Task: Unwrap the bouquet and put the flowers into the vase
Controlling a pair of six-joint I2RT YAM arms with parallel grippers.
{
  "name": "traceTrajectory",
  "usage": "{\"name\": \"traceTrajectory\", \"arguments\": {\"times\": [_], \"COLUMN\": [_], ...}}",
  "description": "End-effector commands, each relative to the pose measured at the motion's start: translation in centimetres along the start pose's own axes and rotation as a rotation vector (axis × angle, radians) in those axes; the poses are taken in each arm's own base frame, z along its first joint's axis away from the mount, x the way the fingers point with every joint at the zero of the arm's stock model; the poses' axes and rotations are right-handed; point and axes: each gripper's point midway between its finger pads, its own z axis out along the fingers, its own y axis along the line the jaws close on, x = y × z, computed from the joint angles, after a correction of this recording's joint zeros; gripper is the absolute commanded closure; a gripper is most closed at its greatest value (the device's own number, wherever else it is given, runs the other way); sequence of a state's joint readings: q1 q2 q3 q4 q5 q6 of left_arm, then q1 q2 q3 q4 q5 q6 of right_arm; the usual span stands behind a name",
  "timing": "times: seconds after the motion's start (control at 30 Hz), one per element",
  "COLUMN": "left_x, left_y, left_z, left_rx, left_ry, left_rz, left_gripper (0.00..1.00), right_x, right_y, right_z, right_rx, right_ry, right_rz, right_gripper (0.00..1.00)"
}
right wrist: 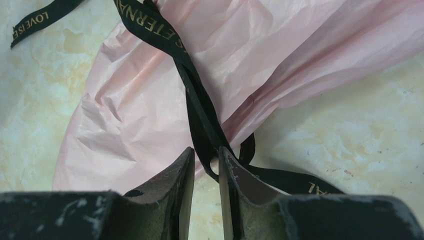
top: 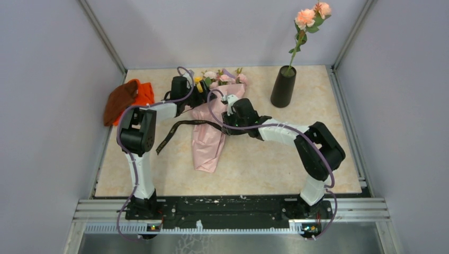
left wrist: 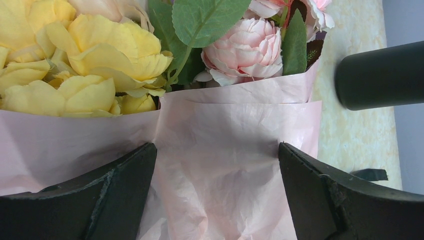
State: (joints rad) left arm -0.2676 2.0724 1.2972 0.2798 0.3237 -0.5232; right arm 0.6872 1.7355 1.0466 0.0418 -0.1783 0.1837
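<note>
Straddling the black ribbon (right wrist: 199, 111) lettered "LOVE IS", right fingers (right wrist: 169, 192) stand narrowly apart; left fingers (left wrist: 120, 192) gape wide.

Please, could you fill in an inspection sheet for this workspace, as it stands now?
Surface: beige marbled tabletop, no spill seen.
Job's things: bouquet in pink paper cone lies flat, black printed ribbon trailing across it; tall matte black vase upright, holding pink roses.
Clutter: orange-and-brown cloth bundle, far left.
Grippers: left pincer open over the paper; right pincer nearly closed, ribbon at its tips, grip unclear.
Cables: lilac cables loop along both arms.
Surroundings: grey walls on three sides.
</note>
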Motion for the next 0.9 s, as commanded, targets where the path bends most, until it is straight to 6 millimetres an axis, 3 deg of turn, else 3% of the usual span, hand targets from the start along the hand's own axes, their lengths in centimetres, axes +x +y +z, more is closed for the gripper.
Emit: {"name": "traceTrajectory", "arguments": {"times": [0.0,0.37,0.53,0.6,0.87], "left_x": [2.2,1.9,2.1,2.1,2.2], "left_y": [2.0,2.0,2.2,2.1,2.4], "left_z": [0.3,-0.1,0.0,0.0,0.1], "left_rx": [-0.048,-0.053,-0.054,-0.051,-0.059], "left_ry": [0.059,0.053,0.058,0.057,0.057], "left_rz": [-0.018,-0.016,-0.021,-0.022,-0.027], "left_gripper": [0.01,0.01,0.01,0.01,0.01], "right_x": [-0.6,1.0,1.1,0.9,-2.4], "right_y": [0.2,-0.5,-0.6,-0.8,-0.7], "right_z": [0.0,0.9,0.7,0.5,-3.0], "right_rx": [0.002,0.019,0.029,0.040,0.075], "right_ry": [-0.032,0.001,0.004,-0.002,-0.114], "right_rz": [-0.020,-0.014,-0.014,-0.015,-0.009], "right_gripper": [0.75,0.78,0.92,1.00,1.00]}}
